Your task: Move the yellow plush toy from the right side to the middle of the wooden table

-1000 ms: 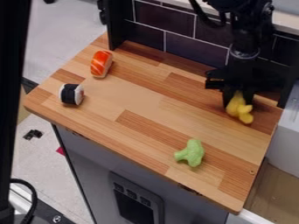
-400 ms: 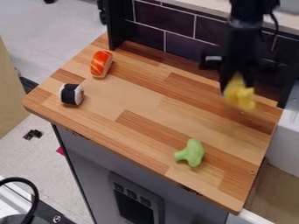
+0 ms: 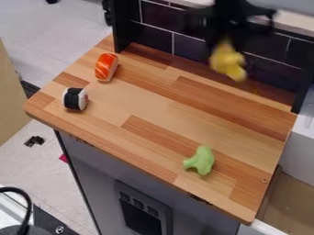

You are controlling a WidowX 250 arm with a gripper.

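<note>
1. We see the gripper (image 3: 222, 41) near the top of the frame, right of the middle. It is closed around a lumpy yellow toy (image 3: 227, 61) and holds it up in the air.
2. The yellow toy hangs under the gripper, in front of the dark tile wall (image 3: 156, 23). It is a bit blurry, so we cannot tell just what it is.
3. Below it we see the wooden tabletop (image 3: 144, 103), made of light and dark brown strips. It fills much of the middle of the frame.
4. In the upper left part of the frame, we see an orange toy (image 3: 106, 67) with white stripes. It lies on the tabletop, near the back left edge.
5. Just below that and a little to the left, we see a black and white roll (image 3: 74, 98). The two are near each other but do not touch.
6. Lower down, right of the middle, we find a green toy (image 3: 200, 160) that looks like broccoli. It lies on the tabletop near the front edge, well apart from the other two.
7. Under the tabletop, at the bottom of the frame, we see a gray front (image 3: 92, 170) with a dark panel (image 3: 141, 218) on it.
8. At the lower left, we see a bent black cable (image 3: 27, 202).
</note>
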